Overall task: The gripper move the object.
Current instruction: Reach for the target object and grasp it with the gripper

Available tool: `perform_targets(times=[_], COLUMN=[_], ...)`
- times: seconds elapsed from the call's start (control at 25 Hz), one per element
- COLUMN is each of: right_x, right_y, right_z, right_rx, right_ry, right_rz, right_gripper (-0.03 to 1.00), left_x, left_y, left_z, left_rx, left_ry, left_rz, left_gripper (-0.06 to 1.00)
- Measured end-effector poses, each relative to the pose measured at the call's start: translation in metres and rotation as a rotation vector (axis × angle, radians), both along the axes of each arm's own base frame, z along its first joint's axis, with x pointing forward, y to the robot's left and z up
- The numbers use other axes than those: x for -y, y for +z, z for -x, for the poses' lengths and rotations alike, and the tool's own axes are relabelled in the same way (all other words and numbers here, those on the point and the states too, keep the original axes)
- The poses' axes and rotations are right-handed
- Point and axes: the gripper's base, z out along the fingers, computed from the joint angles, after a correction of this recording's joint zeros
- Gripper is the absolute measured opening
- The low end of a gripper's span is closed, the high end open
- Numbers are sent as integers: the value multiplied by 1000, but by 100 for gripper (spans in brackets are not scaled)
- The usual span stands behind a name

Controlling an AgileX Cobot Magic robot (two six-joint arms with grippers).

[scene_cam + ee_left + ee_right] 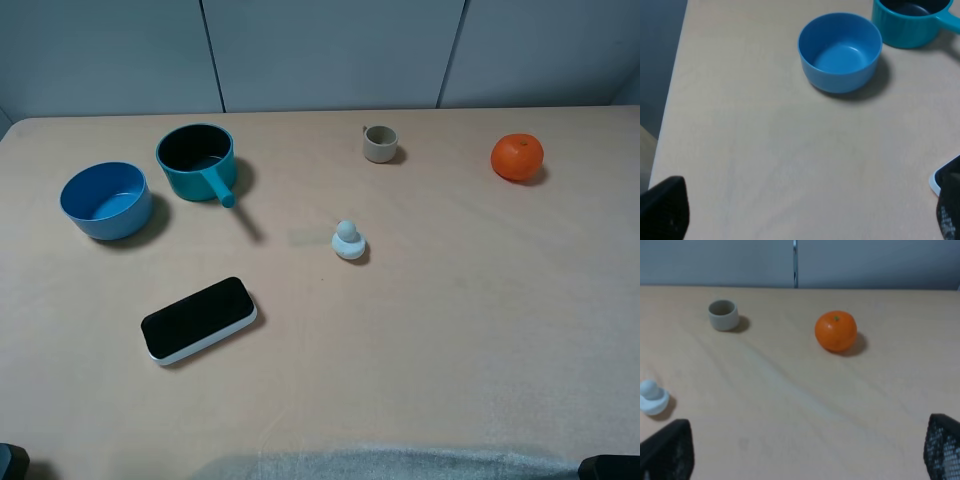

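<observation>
The orange mandarin (517, 157) sits on the table at the far right, and in the right wrist view (836, 330) it lies ahead of the gripper, well apart from it. My right gripper (805, 447) is open and empty, with its dark fingers (942, 447) spread at the frame's lower corners. My left gripper (807, 210) is also open and empty, over bare table in front of the blue bowl (840, 52). In the exterior high view only small black bits of the arms show at the bottom corners.
A pale duck figure (348, 241) stands mid-table and a small grey cup (380, 144) behind it. A blue bowl (105, 200) and a teal pot with handle (197, 162) stand at the far left. A black phone (198, 319) lies front left.
</observation>
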Motion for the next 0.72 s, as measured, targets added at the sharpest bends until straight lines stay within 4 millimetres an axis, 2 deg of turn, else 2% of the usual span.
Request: perform_targets(times=[0.32, 0.72], right_x=[-3, -8], right_y=[31, 57], right_z=[-48, -129], right_rx=[-84, -253], right_ry=[-11, -14], right_rz=[-10, -5], right_gripper=[69, 69], left_x=[0, 0], left_y=[0, 0], left_z=[0, 0], left_rx=[0, 0], left_ry=[0, 0], left_rz=[0, 0], left_gripper=[99, 99])
